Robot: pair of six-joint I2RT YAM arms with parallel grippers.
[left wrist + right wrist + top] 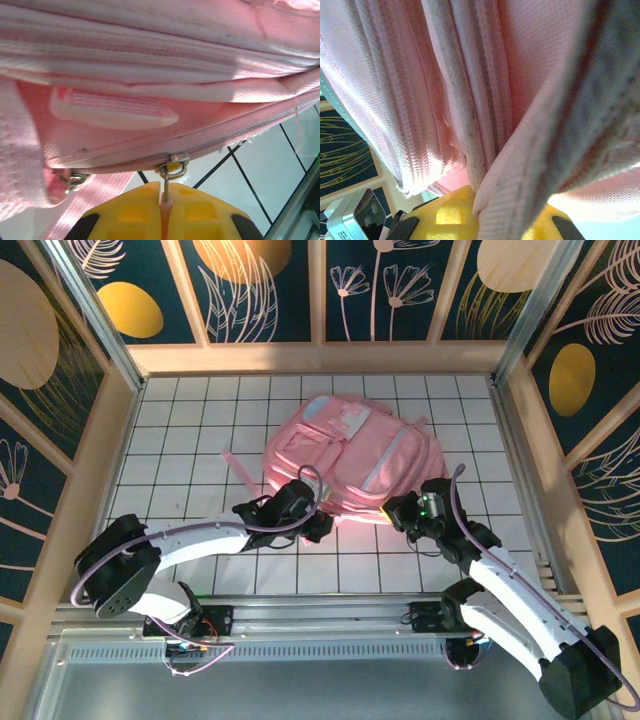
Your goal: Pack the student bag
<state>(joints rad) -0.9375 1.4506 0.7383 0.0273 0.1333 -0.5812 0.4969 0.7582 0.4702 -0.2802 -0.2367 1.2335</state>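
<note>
The student bag (pixel 345 455), a large pink backpack with pale blue and white front pockets, lies flat in the middle of the tiled table. My left gripper (pixel 318 527) is at its near edge, shut on the pink pull tab (pixel 165 207) that hangs from a metal zipper slider (pixel 176 164) on the bag's lower seam. My right gripper (pixel 397 512) is at the bag's near right corner, shut on a pink fabric edge (pixel 520 200) of the bag, with the bag's fabric folds (pixel 420 85) close above it.
A loose pink strap (pixel 237 468) trails off the bag's left side. Wooden walls with dark floral panels (pixel 265 285) enclose the table on three sides. A metal rail (pixel 300 615) runs along the near edge by the arm bases.
</note>
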